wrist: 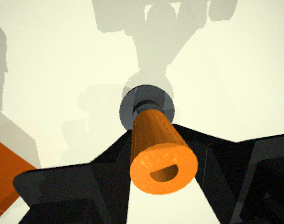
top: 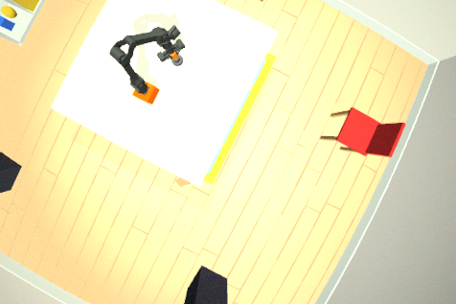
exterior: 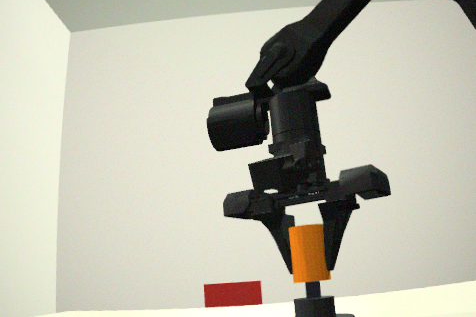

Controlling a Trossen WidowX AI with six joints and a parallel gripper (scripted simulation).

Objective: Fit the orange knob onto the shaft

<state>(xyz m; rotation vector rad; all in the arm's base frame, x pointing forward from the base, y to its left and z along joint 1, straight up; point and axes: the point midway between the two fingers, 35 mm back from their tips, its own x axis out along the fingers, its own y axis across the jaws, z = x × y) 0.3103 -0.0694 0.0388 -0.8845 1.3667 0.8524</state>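
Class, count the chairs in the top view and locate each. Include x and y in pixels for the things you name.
1: a red chair point(top: 360, 126), right of the table point(top: 192, 128), near the wall. Others may be hidden or out of view.

A white table point(top: 192, 105) carries the round pedestal point(exterior: 314, 307) point(wrist: 125, 111)

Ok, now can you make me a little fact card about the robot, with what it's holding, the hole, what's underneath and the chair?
gripper: shut on the knob
knob color: orange
hole shape: D, with one flat side
under knob: dark shaft, then round pedestal
knob down on pedestal: no, gap shows
flat sides lined up: cannot tell
chair: red, on the floor
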